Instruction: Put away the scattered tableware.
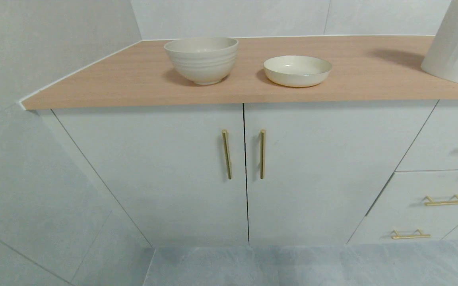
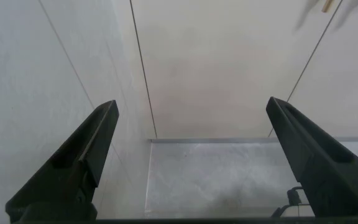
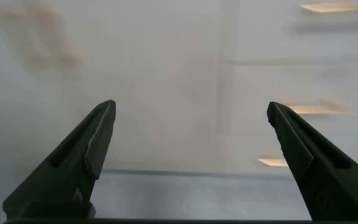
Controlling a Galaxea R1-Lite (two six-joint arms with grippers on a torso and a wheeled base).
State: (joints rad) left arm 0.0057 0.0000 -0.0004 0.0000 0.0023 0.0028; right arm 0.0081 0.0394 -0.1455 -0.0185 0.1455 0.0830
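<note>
Okay, nothing gripped yet, so the step in hand is prob getting the cupboard open before any crockery moves. My left hand (image 2: 191,107) is spread wide, empty, held low facing the cabinet front near the floor (image 2: 229,180), well below the bench (image 1: 105,85). Up on the bench the leftmost piece is the deep bowl (image 1: 201,59), upright, ribbed sides, set back from the front edge. Below it the left door (image 1: 153,174) is shut, its left handle (image 1: 226,154) a vertical gold bar just beside the centre seam; the right handle (image 1: 262,153) mirrors it on the other door. Next along the bench, near the bowl but not touching, sits the shallow dish (image 1: 297,70), also upright & empty. My right hand (image 3: 191,109) is likewise spread w/ nothing in it, facing the drawers (image 1: 431,186) w/ their horizontal pulls. Far right a ribbed white vessel (image 1: 457,47) stands on the bench, partly cut off. To do this well, I reckon: raise a hand to a handle, straddle the bar, close squarely at mid-bar, pull along the door's arc, not straight out. Then take the bowl by its rim, one finger inside, one outside; the dish's rim prob needs a lower, flatter approach. Glaze may slip, so grip firm, lift slow.
</note>
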